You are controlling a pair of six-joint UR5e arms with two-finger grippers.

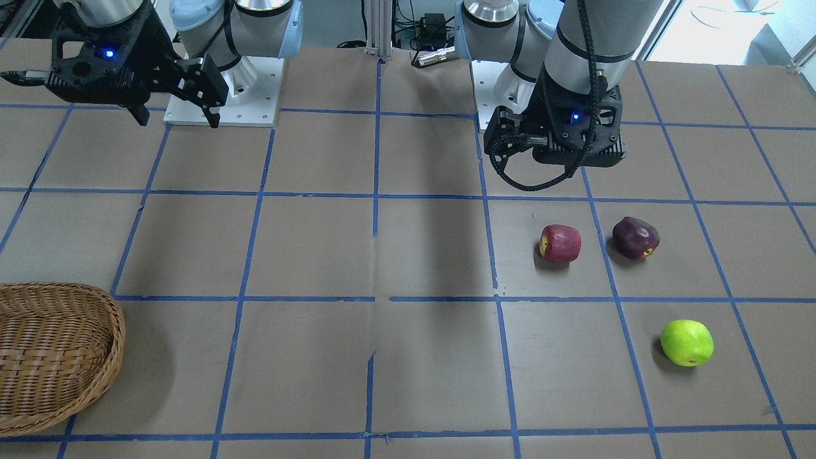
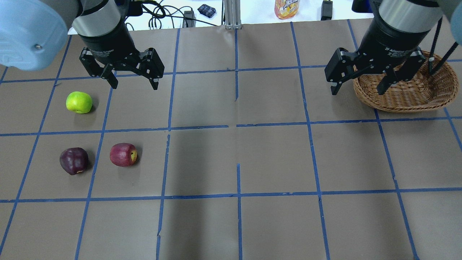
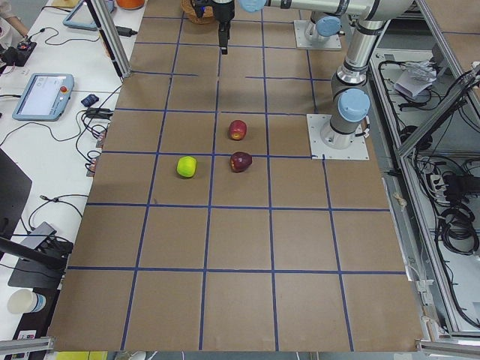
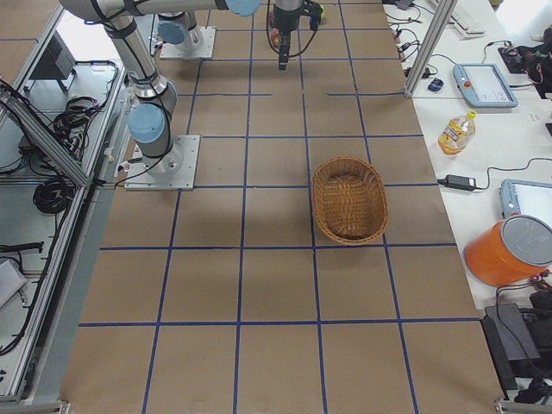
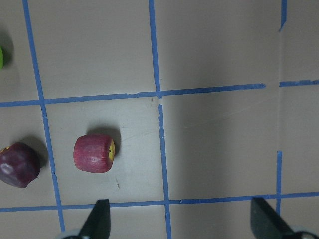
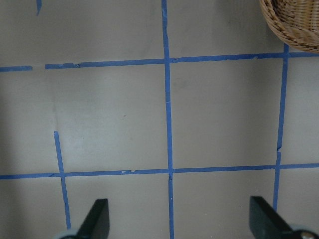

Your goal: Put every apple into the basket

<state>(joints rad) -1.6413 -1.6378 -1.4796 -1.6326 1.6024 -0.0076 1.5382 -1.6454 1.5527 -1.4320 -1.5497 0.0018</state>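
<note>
Apples lay near the left gripper (image 2: 134, 85), which hung above the table (image 2: 274, 159) with its jaws spread wide and nothing between them. It touched none of the fruit. In the left wrist view the red apple (image 2: 123, 154) sat off to one side of the fingertips (image 5: 98, 219), lying on its side with its yellowish end turned toward the middle of the table. The dark maroon apple (image 2: 73, 160) rested near it, one line of the blue tape (image 2: 238, 124) running between the two. The lime green apple (image 2: 78, 102) sat in the next taped square, farther from the robot, apart from the other two.

The right gripper (image 2: 357, 90) hung over the robot's right half of the table, likewise agape and empty. The wicker basket (image 2: 408, 101) stood just beside it, its rim showing in a corner of the right wrist view. All three apples were on the brown tabletop, well apart from the basket.
</note>
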